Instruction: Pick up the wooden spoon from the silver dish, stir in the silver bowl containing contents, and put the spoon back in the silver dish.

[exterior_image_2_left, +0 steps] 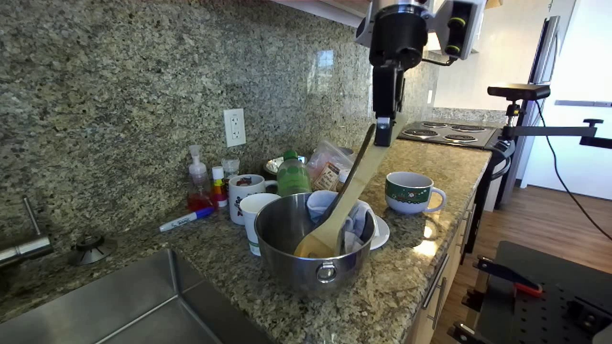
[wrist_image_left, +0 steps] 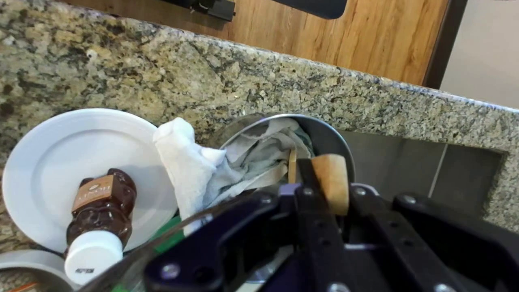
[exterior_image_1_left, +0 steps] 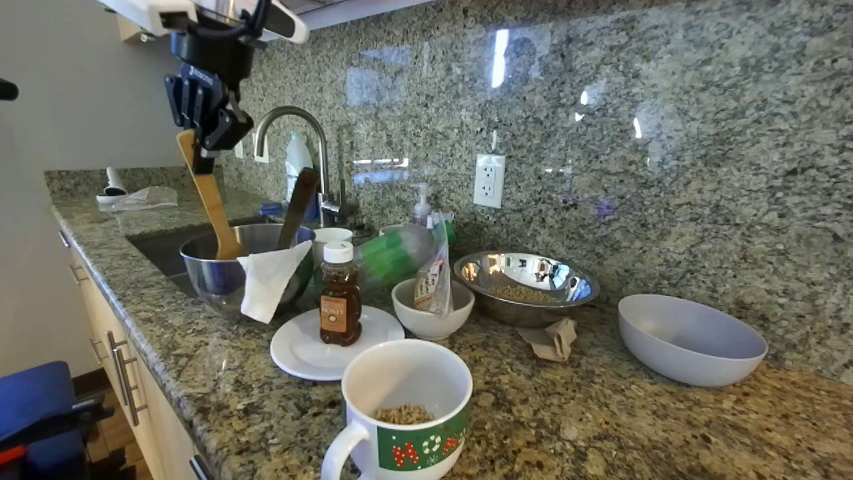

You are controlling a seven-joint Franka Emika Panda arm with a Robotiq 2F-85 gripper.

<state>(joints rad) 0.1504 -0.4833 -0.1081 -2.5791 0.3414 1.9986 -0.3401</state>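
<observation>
a tilted bottle [exterior_image_1_left: 393, 257] and a white bowl [exterior_image_1_left: 433, 327] holding a bag [exterior_image_1_left: 432, 287] sit between the dish [exterior_image_1_left: 213, 280] and the silver bowl [exterior_image_1_left: 513, 313] of tan bits [exterior_image_1_left: 522, 294]; just beside the dish on the desk [exterior_image_1_left: 586, 413], a plate [exterior_image_1_left: 293, 350] carries honey [exterior_image_1_left: 340, 300]. a cloth [exterior_image_1_left: 273, 283] drapes over the dish's rim, and a dark utensil [exterior_image_1_left: 298, 207] leans close by the spoon [exterior_image_1_left: 210, 200]. in both exterior views the arm [exterior_image_1_left: 150, 13] hangs above the dish, the tool [wrist_image_left: 332, 178] pointing downward, clamped on the spoon's upper handle. the spoon slants, its head inside the dish.
</observation>
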